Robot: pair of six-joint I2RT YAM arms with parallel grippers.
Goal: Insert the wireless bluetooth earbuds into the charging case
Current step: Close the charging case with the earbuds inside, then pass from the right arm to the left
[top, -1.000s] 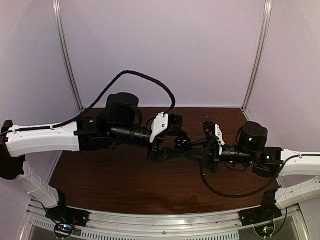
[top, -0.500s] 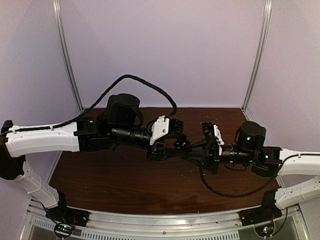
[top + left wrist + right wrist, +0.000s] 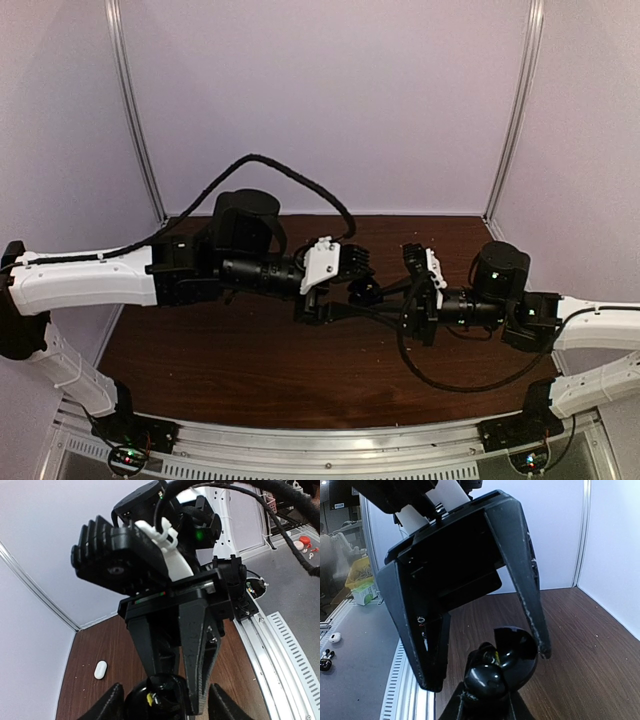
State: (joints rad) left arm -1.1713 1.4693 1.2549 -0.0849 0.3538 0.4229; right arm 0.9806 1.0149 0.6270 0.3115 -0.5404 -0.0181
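Before you close on the black puck (image 3: 507,652), centre it between the jaws, since one tip sits much nearer its rim. Then squeeze slowly. Your left claw (image 3: 487,669) is released and straddles the puck. Your right claw (image 3: 176,687) is clenched on it from the right. The arms meet nose to nose, roughly level above the desk (image 3: 580,645). The charging case (image 3: 100,669) lies on the desk, well apart from the puck, toward the wall. No white earbuds show.
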